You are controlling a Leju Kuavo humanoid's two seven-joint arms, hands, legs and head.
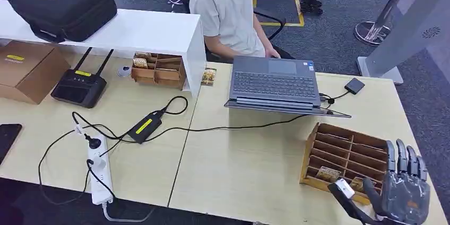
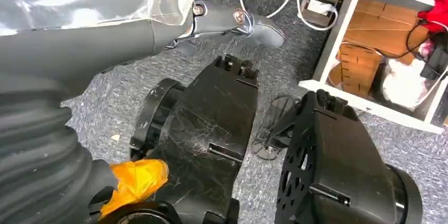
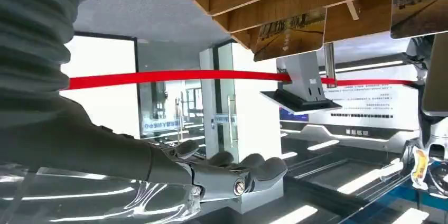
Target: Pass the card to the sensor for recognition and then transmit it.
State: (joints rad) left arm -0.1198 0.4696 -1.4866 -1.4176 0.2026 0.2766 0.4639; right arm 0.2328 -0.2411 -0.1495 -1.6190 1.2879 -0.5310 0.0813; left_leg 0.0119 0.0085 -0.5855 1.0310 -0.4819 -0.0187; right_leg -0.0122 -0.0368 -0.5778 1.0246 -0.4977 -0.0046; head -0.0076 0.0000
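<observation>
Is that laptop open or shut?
Open: the laptop lies with its keyboard showing, lid folded right back toward the robot.

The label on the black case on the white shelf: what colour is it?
Yellow, a short stripe on the black case; clearest in the head view.

Grey right hand (image 1: 406, 196), dark fingers, perhaps clear-plastic-wrapped.

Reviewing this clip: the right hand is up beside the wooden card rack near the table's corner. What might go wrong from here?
1. The right hand is open beside the card rack, where the cards sit low in narrow slots; the fingers may fail to pinch one or grab two.
2. The rack stands near the table edge, so a push could slide it off.
3. The laptop and its cable lie close behind; a wide reach could snag them.
</observation>
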